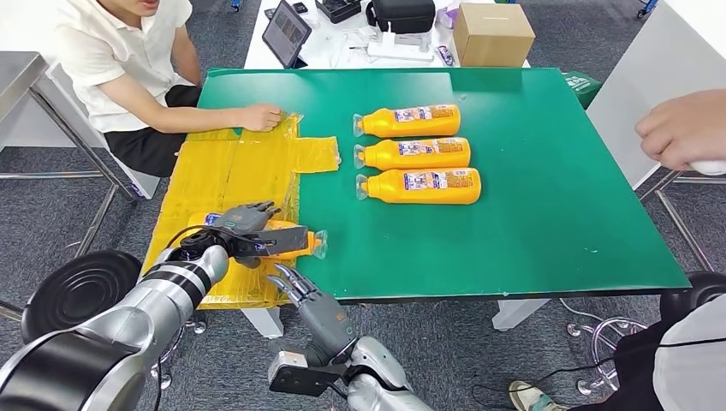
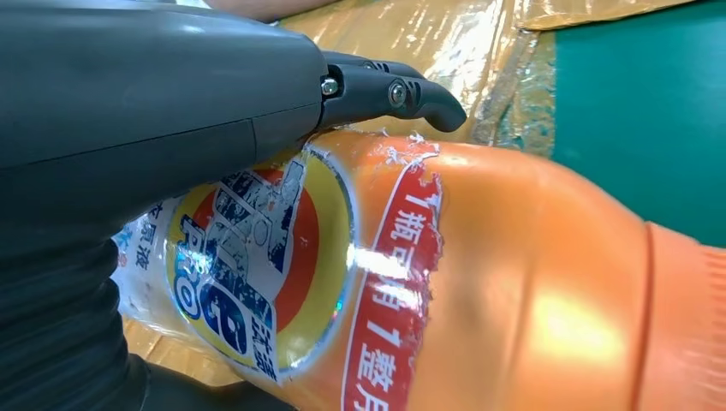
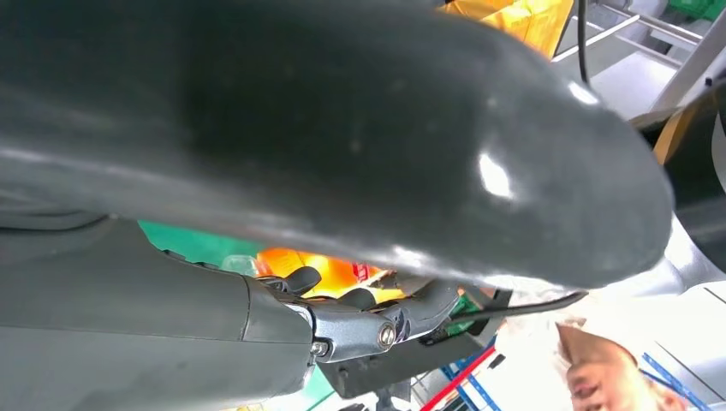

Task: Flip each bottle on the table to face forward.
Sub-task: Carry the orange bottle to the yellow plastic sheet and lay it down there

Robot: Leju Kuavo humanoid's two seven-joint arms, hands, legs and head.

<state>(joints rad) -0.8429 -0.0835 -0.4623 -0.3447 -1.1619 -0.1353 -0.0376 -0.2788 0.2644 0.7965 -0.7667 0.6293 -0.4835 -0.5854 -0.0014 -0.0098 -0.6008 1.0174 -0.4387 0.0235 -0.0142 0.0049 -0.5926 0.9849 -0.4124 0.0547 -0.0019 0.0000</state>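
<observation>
An orange bottle lies on its side on the yellow taped sheet at the table's near left corner, its clear cap toward the table's middle. My left hand lies over it and grips its body; in the left wrist view the thumb crosses the bottle's label. My right hand hovers above table height just in front of the table's near edge, fingers spread and holding nothing. Three more orange bottles lie side by side mid-table, labels up, caps pointing left.
A person sits at the far left with a hand resting on the yellow sheet. Another person's hand hovers at the right edge. The green table top is bare on the right. A black stool stands on the floor at left.
</observation>
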